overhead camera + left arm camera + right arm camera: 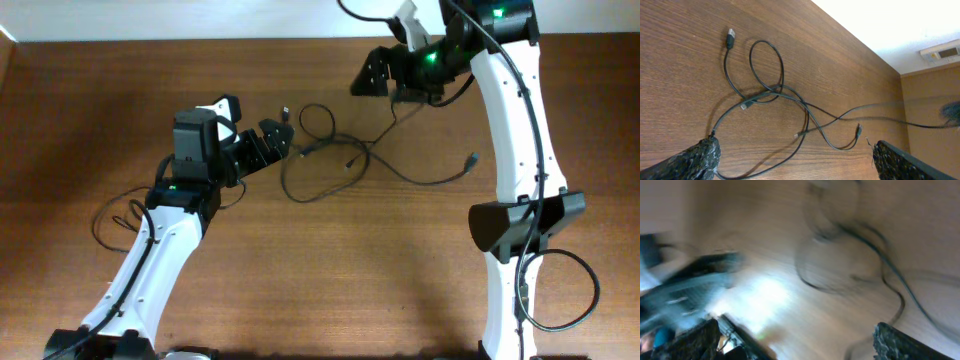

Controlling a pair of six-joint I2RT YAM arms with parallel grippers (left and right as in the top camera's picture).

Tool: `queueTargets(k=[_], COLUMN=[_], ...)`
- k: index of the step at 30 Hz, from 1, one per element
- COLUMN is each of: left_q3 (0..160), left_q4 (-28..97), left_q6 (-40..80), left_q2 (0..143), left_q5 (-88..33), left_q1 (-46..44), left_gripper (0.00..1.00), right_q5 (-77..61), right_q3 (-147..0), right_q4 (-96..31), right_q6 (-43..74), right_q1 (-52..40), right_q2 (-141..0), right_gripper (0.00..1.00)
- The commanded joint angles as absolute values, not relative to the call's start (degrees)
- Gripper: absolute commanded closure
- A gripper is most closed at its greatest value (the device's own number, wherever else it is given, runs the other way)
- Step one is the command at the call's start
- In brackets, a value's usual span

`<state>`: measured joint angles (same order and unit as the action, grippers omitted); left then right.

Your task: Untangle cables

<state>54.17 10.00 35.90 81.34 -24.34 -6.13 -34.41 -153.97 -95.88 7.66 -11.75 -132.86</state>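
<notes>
Black and thin, the cables (772,91) lie in a loose tangle on the brown wood table (330,260), near its middle and towards the far edge, between the two arms. In the left wrist view we count several crossings gathered around one knot-like spot: a narrow loop rises from it, a strand runs off to a USB plug (730,36) lying flat, and other strands sweep away towards a small plug (858,131) on the far side. We cannot tell from these views which strand belongs to which cord, nor whether the crossings are a true knot or only overlaps. The left gripper (794,152) sits just beside the tangle with its fingers spread wide; one strand runs close by a fingertip (700,157), yet nothing is held between them. The right gripper (795,337) hangs above the far side of the pile, well clear of the wood; its own view is badly smeared, but the fingers show wide apart and a raised strand runs up between them. We judge the work barely begun: no cord has been drawn free, and every crossing remains to be separated.
</notes>
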Motion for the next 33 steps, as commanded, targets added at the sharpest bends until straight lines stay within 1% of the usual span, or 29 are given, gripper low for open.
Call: queueTargets(k=[1, 2, 4, 5, 6, 9, 12, 16, 19, 21, 22, 23, 24, 25, 26, 30, 33], left_q3=[54.5, 54.5, 54.5, 54.5, 54.5, 54.5, 54.5, 54.5, 54.5, 54.5, 54.5, 54.5, 54.5, 54.5, 54.5, 54.5, 54.5], left_q4=[9.9, 9.9, 9.9, 9.9, 10.1, 10.1, 10.2, 11.0, 12.3, 12.2, 12.2, 12.2, 12.3, 12.3, 12.5, 11.4, 9.8], left_q6=[36.6, 36.6, 36.6, 36.6, 36.6, 36.6, 36.6, 36.6, 36.6, 36.6, 36.6, 36.6, 36.6, 36.6, 36.6, 35.0, 35.2], left_q2=[81.4, 81.4, 81.4, 81.4, 81.4, 81.4, 81.4, 81.4, 81.4, 81.4, 81.4, 81.4, 81.4, 81.4, 81.4, 81.4, 81.4], left_q5=[-23.7, -23.7, -23.7, -23.7, -23.7, -23.7, -23.7, -23.7, -23.5, -23.5, -23.5, -23.5, -23.5, -23.5, -23.5, -26.2, -26.1], left_q1=[-5.5, -5.5, -5.5, -5.5, -5.5, -5.5, -5.5, -5.5, -5.5, -5.5, -5.5, -5.5, -5.5, -5.5, -5.5, -6.9, -11.0], left_gripper=[0.01, 0.01, 0.01, 0.01, 0.01, 0.01, 0.01, 0.01, 0.01, 0.01, 0.01, 0.01, 0.01, 0.01, 0.01, 0.01, 0.01], right_q5=[-13.3, -13.2, -12.5, -9.6, -7.6, -7.6, -6.9, -8.0, -9.8, -9.8, -10.8, -16.3, -24.4, -26.3, -25.1, -9.8, -9.6], right_q3=[-148.8, -146.9, -140.9, -137.1, -134.1, -126.4, -115.5, -112.2, -112.2, -110.3, -107.0, -102.8, -97.2, -93.1, -91.6, -97.4, -104.9], right_q4=[-97.3, -97.3, -97.3, -97.3, -97.4, -97.4, -97.4, -97.4, -97.4, -97.4, -97.4, -97.2, -96.6, -96.8, -97.1, -97.4, -97.4], right_q6=[9.4, 7.2, 6.9, 6.3, 6.4, 6.3, 6.5, 7.9, 7.2, 4.4, 4.9, 2.7, -3.6, -6.2, -5.9, 7.9, 10.5], right_q1=[-14.2, -15.1, -16.9, -17.3, -17.3, -17.3, -17.3, -17.4, -17.7, -17.7, -17.7, -18.2, -18.9, -19.6, -19.8, -17.7, -13.3], right_q2=[-132.7, -132.7, -132.8, -132.8, -132.8, -132.2, -132.1, -129.5, -121.6, -117.6, -117.0, -117.1, -117.3, -117.4, -117.4, -114.8, -108.6], right_gripper=[0.02, 0.02, 0.02, 0.02, 0.02, 0.02, 0.02, 0.02, 0.02, 0.02, 0.02, 0.02, 0.02, 0.02, 0.01, 0.02, 0.01])
